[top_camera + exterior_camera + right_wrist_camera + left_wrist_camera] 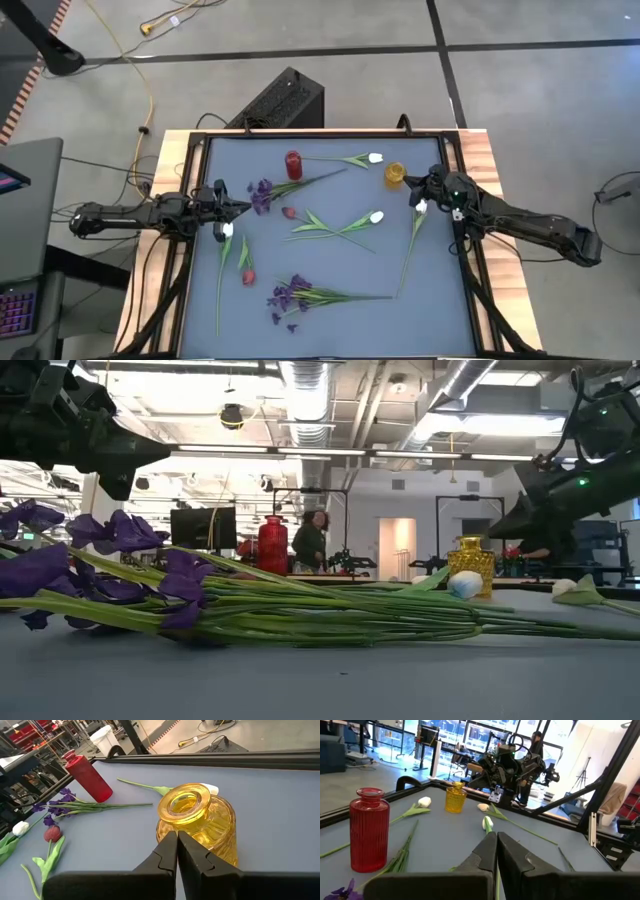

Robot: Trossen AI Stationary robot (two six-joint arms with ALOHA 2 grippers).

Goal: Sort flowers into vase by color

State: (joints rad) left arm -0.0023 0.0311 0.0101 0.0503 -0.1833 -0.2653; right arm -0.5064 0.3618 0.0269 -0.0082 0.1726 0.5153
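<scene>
Purple flowers (120, 585) foremost; left tool (496, 851), right tool (176, 851) both pressed together, empty.

The yellow vase (197, 827) is glossy, ribbed, see-through glass; the red vase (368, 829) is ribbed and shiny too. The surface (330, 265) is a smooth matt grey mat, framed by pale wood (492, 165). The end effector fingers (170, 860) look matt black plastic.

A robotics lab: beyond the table (320, 680), exposed ceiling ducts (310, 385), glass partitions (470, 735), equipment stands (300, 525), other workstations.
</scene>
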